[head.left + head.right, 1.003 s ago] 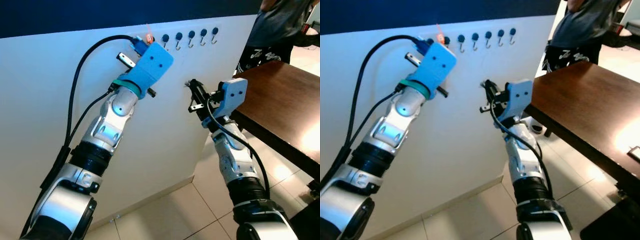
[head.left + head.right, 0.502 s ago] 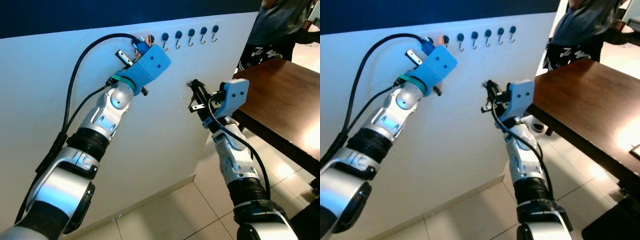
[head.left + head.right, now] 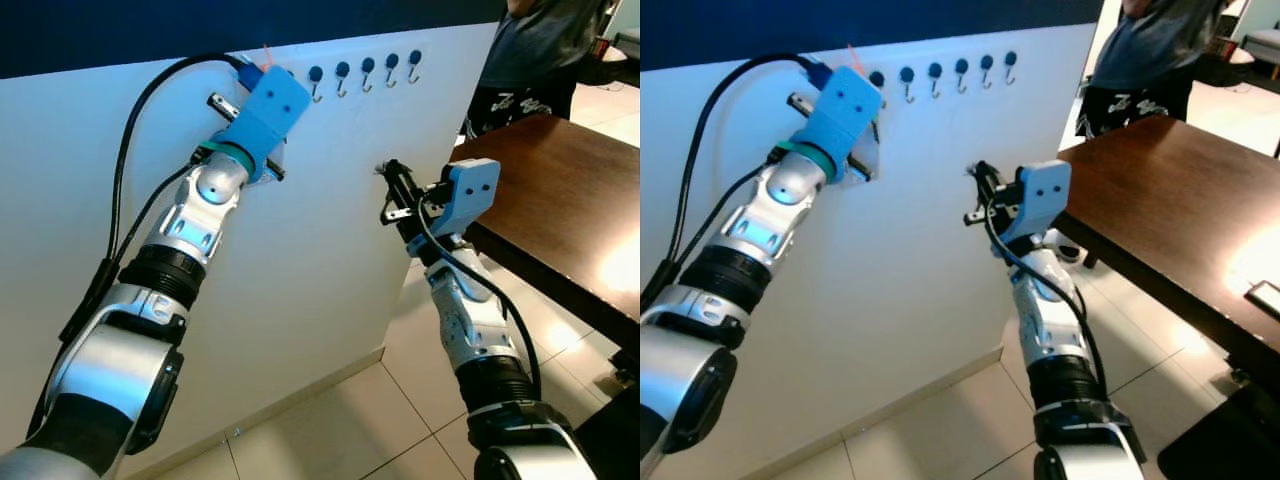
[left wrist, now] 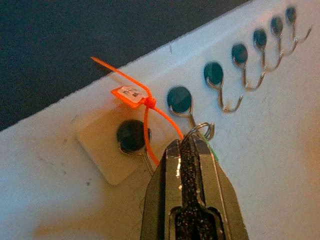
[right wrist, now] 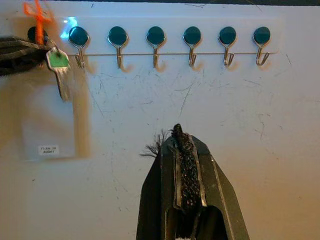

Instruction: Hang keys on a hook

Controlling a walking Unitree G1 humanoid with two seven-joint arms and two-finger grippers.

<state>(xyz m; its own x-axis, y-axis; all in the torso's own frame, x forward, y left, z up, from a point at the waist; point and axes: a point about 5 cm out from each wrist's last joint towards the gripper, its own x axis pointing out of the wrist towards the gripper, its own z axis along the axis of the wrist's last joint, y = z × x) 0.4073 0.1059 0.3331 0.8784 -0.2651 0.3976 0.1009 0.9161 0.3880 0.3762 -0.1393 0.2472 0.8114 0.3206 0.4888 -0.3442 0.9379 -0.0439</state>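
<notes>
Left gripper (image 4: 192,142) up at the top of the white wall panel (image 3: 330,240), upper left of the head view, its fingers (image 4: 170,170) pressed together on the key ring (image 4: 201,131) right at the second hook (image 4: 186,107) of the hook rail (image 5: 150,45). In the left wrist view the ring sits at that hook's lower curl; cannot tell if it is actually over the hook tip. Keys (image 5: 59,67) with a green head hang below the closed fingers, seen at the upper left of the right wrist view, just beside the second hook and against a clear tag sleeve (image 5: 47,125). An orange zip tie (image 4: 142,102) with a small label passes in front of the first hook (image 4: 132,137) next to it, crossing toward the gripper tips. 5 more dark-capped hooks run free along the rail toward the upper right. Right gripper (image 3: 385,172) held mid-frame, pointed at the wall below the rail, well apart from the keys, fingers closed on nothing; a frayed bit of fibre sticks out at the tip (image 5: 157,142). Brown table (image 3: 560,200) at right, tiled floor (image 3: 340,430) below, a person (image 3: 540,50) standing at the upper right corner.
</notes>
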